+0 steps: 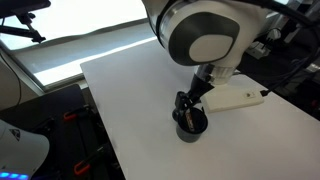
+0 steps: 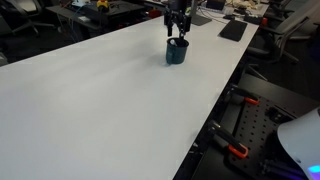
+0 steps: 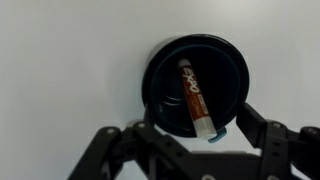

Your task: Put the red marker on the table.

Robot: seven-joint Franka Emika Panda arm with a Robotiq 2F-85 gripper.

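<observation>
Wrist view: the table (image 3: 60, 50) fills frame left. At centre the dark cup (image 3: 158, 75) holds the red marker (image 3: 192, 98), leaning inside. Lower centre, the gripper (image 3: 197, 125) is spread wide and holds nothing. Recommended: straddle the marker's nearer end (apparently the cap; blurred), descend squarely, grip firmly, lift clear of the rim.

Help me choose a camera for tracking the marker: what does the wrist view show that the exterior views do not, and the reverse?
Only the wrist view clearly shows the red marker, lying slanted inside the dark cup, and that the tool is spread open. Only the exterior views show the arm reaching down, the edges of the table, and the white camera on the arm's wrist. All views share the cup, the tool over it and the white tabletop.
</observation>
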